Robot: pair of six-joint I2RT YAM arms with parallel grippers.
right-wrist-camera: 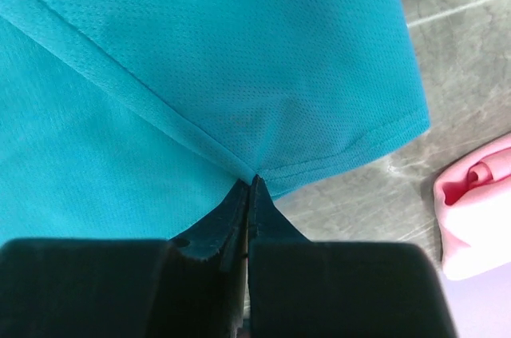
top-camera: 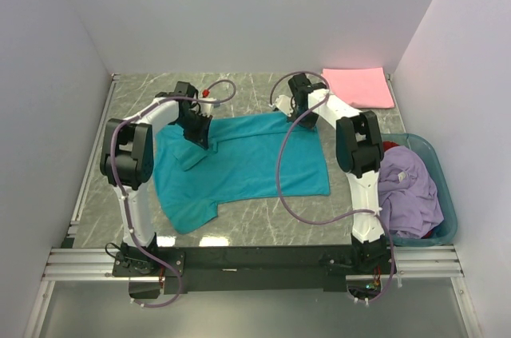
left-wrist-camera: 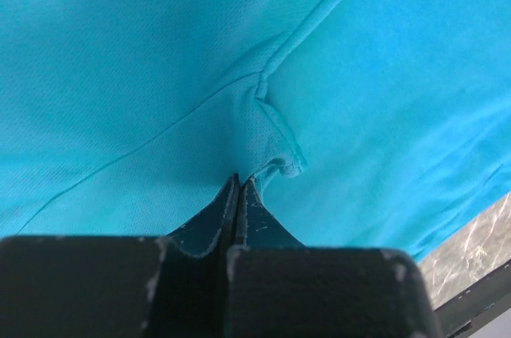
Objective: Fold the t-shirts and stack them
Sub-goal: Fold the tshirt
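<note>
Teal t-shirt (top-camera: 239, 170) lies spread on a grey marbled table (top-camera: 263, 230), with both claws clamped on its cloth. The left gripper (left-wrist-camera: 238, 181) pinches a puckered seam fold. The right gripper (right-wrist-camera: 252, 181) pinches a hemmed corner. To its right lies a folded pink t-shirt (right-wrist-camera: 475, 210), near the back wall. Farther right and nearer the arm bases, a lavender t-shirt (top-camera: 409, 190) fills a teal basket (top-camera: 441, 170), mostly hiding red cloth (top-camera: 390, 147).

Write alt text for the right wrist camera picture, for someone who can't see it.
The right pincer, shut, pinches a teal t-shirt at its hemmed edge; the cloth fills most of the view. Grey marbled table shows at the right, with a folded pink t-shirt at the right edge.
</note>
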